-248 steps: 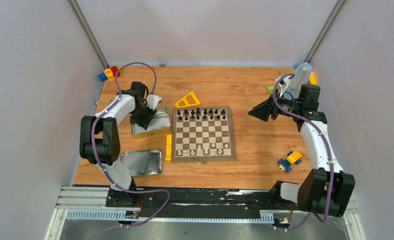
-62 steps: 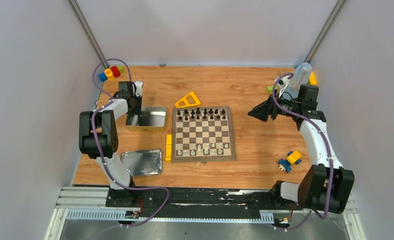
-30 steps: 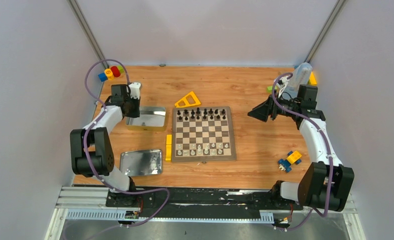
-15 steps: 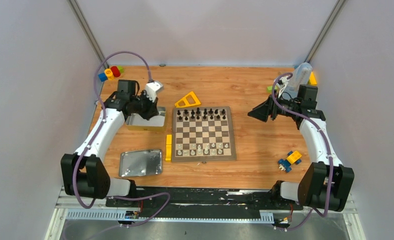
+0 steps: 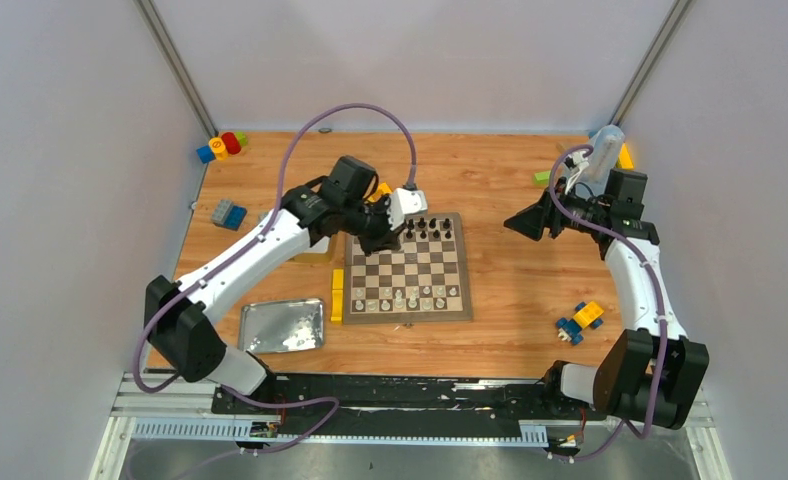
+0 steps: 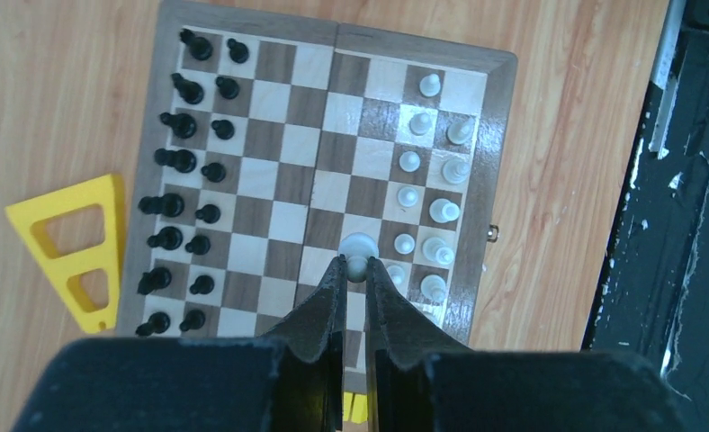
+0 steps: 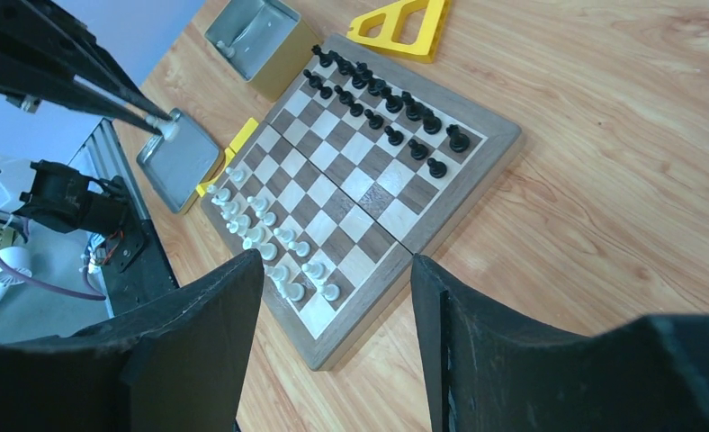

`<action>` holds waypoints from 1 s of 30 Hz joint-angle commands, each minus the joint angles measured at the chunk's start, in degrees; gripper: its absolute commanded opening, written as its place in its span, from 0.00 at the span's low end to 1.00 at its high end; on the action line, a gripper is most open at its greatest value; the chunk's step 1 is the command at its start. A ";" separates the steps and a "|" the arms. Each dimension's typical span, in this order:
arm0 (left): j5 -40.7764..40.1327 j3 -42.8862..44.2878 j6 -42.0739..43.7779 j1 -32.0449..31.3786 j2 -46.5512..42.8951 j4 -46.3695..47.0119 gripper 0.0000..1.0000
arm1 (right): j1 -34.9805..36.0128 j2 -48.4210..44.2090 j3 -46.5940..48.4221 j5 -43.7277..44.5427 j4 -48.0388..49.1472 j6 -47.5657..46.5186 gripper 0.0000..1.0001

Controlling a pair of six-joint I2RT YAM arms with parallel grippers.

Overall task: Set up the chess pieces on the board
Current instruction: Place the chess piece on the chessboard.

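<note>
Left wrist: L pincer (image 6: 354, 266) is pressed onto one pale piece (image 6: 360, 244), whose round top shows just past the tips, lower ctr of frame. It hangs over the chessboard (image 6: 288, 184), which fills the upper half. Black pcs (image 6: 178, 162) stand upright in two columns along the board's left side in frame. Pale pcs (image 6: 443, 211) stand in two columns along its right side. The lower end of those columns is hidden behind the pincer, so count n/a. Yellow triangle (image 6: 63, 236) lies on the table (image 6: 54, 81) just left of the board, beside the black pcs.

Right wrist: R pincer (image 7: 337, 261) is spread wide at bottom of frame, w/ the board seen through the gap and well below. L pincer enters at upper left w/ the pale piece at its tip, apparently raised off the board. Open tin (image 7: 279, 54) is at top of frame near the board's black-side corner. Flat tin lid (image 7: 178, 162) is at left, near the pale side.

Top external: board sits at ctr of table. L arm reaches in from lower left to the board's upper-left area. R pincer is right of the board, well apart. Toy car (image 5: 580, 320) is at lower right.
</note>
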 commanded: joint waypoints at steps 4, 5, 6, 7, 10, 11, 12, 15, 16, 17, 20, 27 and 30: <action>-1.61 -1.13 2.14 -1.92 3.82 -0.05 0.11 | -1.58 -1.80 2.27 0.01 0.41 -1.34 0.62; -1.87 -2.95 2.34 -1.92 3.76 0.25 0.11 | -1.61 -1.68 2.27 -0.07 0.47 -1.35 0.62; -2.07 -3.99 2.65 -1.92 3.55 0.92 0.11 | -1.63 -1.51 2.28 -0.26 0.44 -1.28 0.62; -2.47 -5.82 2.81 -1.92 3.50 1.18 0.11 | -1.59 -1.27 2.27 -0.47 0.43 -1.27 0.62; -3.80 -9.11 3.52 -1.94 3.63 2.22 0.11 | -1.63 -0.87 2.28 -0.87 0.43 -1.18 0.62; -4.53 -10.57 3.68 -1.93 3.67 2.40 0.11 | -1.59 -0.84 2.27 -0.90 0.40 -1.18 0.62; -4.89 -11.22 3.94 -1.93 3.70 3.02 0.11 | -1.62 -0.80 2.27 -1.01 0.43 -1.18 0.62; -6.10 -14.54 4.21 -1.95 3.69 4.09 0.11 | -1.61 -0.71 2.26 -1.22 0.41 -1.18 0.62; -6.46 -15.47 4.20 -1.94 3.70 4.65 0.11 | -1.59 -0.70 2.19 -1.28 0.42 -1.18 0.62; -7.24 -15.96 4.26 -1.95 3.77 4.93 0.11 | -1.59 -0.62 2.23 -1.40 0.46 -1.18 0.62; -8.49 -17.66 4.21 -1.93 3.80 6.32 0.10 | -1.62 -0.42 2.19 -1.73 0.47 -1.18 0.63; -9.60 -19.09 4.62 -1.97 5.25 7.56 0.10 | -1.61 -0.22 2.18 -2.05 0.44 -1.18 0.63; -9.82 -19.36 4.78 -1.93 5.60 7.78 0.10 | -1.55 -0.14 2.09 -2.09 0.47 -1.18 0.63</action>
